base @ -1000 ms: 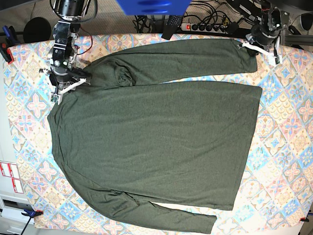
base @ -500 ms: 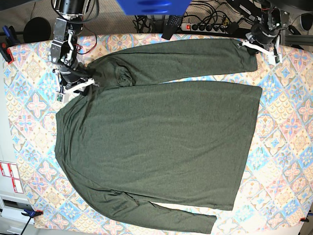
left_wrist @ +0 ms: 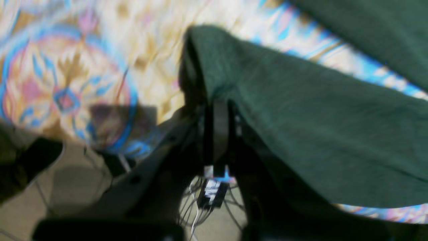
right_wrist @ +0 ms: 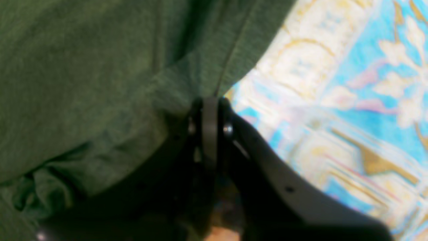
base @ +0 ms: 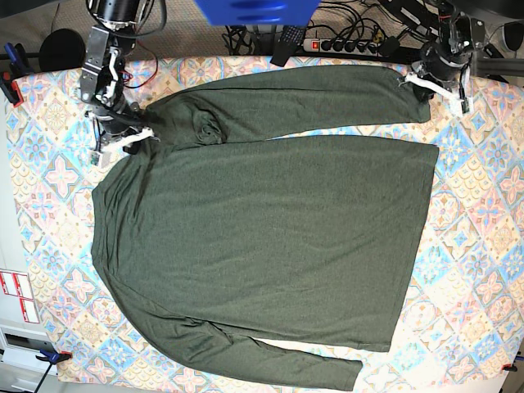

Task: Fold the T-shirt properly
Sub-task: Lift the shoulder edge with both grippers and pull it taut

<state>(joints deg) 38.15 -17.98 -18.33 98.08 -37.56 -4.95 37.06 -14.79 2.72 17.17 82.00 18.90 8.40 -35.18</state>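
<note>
The big green T-shirt point(base: 262, 237) lies spread flat on a table with a bright patterned cloth point(base: 483, 270). Going left to right in the base view, the right gripper point(base: 123, 139) comes first. It pinches the shirt at the shoulder, and its fingers are squeezed together on the cloth point(right_wrist: 209, 110). The body of the shirt fills the middle. At the far side, the left gripper point(base: 426, 82) is closed tight on the end of the top sleeve point(left_wrist: 215, 110).
</note>
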